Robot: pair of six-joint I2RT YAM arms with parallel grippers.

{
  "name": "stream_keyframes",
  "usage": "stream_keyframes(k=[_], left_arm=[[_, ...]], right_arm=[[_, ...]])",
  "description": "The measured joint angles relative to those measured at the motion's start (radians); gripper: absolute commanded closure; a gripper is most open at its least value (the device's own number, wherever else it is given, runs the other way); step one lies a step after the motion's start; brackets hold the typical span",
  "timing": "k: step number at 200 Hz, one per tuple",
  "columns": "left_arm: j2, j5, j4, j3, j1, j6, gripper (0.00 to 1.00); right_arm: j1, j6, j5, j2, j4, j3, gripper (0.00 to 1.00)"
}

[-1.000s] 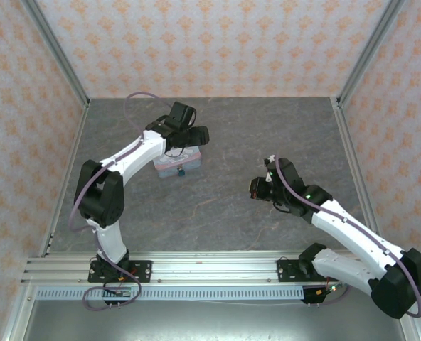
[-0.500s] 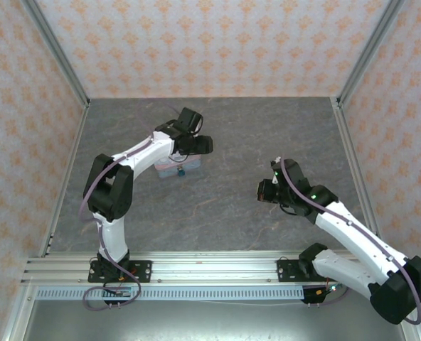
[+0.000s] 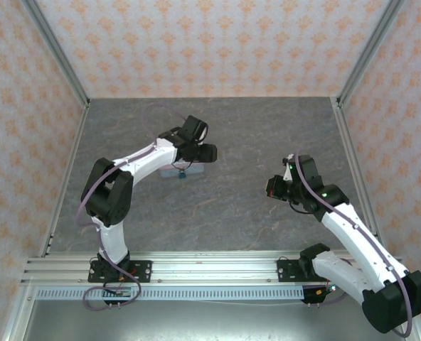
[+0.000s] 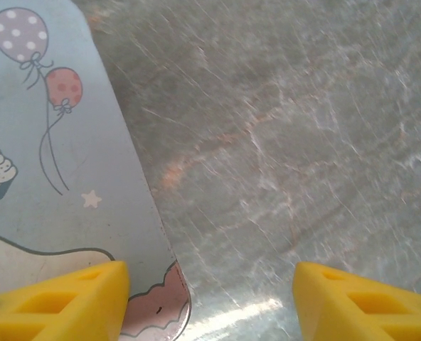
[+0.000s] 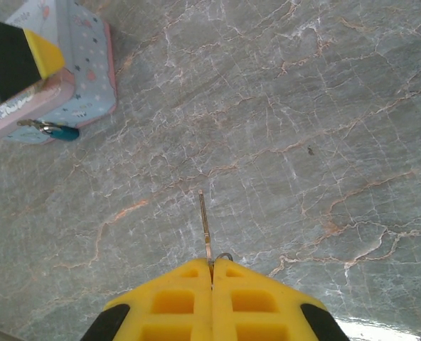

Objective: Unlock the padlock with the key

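Two pincers: the left pincer [image 4: 210, 302] is spread wide over the edge of the tin [image 4: 54, 177] and holds nothing; the right pincer [image 5: 212, 273] is clamped on the key [image 5: 205, 227], whose thin blade pokes forward
Padlock: the padlock [image 5: 57, 131] sits at the tin's side, its teal body low on the surface [image 5: 303, 106] and well apart from the key
Step in hand: the approach, as I judge it; the key is gripped but not yet at the lock
Next move calls for: carrying the blade across, lining it up with the keyhole, and steadying the lock
Hard to make out: the keyhole is too small to see; the key's head is buried in the grip; from above, the left arm [image 3: 143, 153] covers much of the tin
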Motion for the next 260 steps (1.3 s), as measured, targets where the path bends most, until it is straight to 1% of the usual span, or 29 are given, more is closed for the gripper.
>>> stream_keyframes(k=[35,91,120,136,159,195,222,246,260], left_arm=[[-0.027,0.024,0.0,-0.031,-0.07,-0.023,0.37],[-0.043,0.04,0.031,-0.059,-0.164,-0.069,0.37],[-0.068,0.063,0.056,-0.087,-0.191,-0.086,0.37],[-0.101,0.07,0.058,-0.097,-0.193,-0.09,0.35],[-0.195,0.07,0.066,-0.121,-0.179,-0.094,0.32],[-0.427,0.061,0.109,-0.236,-0.112,-0.094,0.28],[-0.546,0.073,0.176,-0.416,-0.024,-0.098,0.27],[-0.599,0.101,0.239,-0.597,0.05,-0.112,0.27],[-0.625,0.12,0.269,-0.681,0.078,-0.111,0.27]], right_arm=[[-0.035,-0.02,-0.044,-0.005,0.01,0.0,1.0],[-0.034,-0.036,-0.056,-0.002,0.042,0.0,1.0],[-0.035,-0.039,-0.059,0.014,0.069,0.0,1.0],[-0.035,-0.039,-0.077,0.025,0.098,0.0,1.0],[-0.035,-0.038,-0.13,0.055,0.163,-0.005,1.0],[-0.03,-0.013,-0.232,0.166,0.298,-0.017,1.0],[0.016,0.008,-0.286,0.282,0.414,-0.016,1.0],[0.063,0.033,-0.342,0.414,0.509,0.007,1.0],[0.074,0.048,-0.364,0.49,0.554,0.035,1.0]])
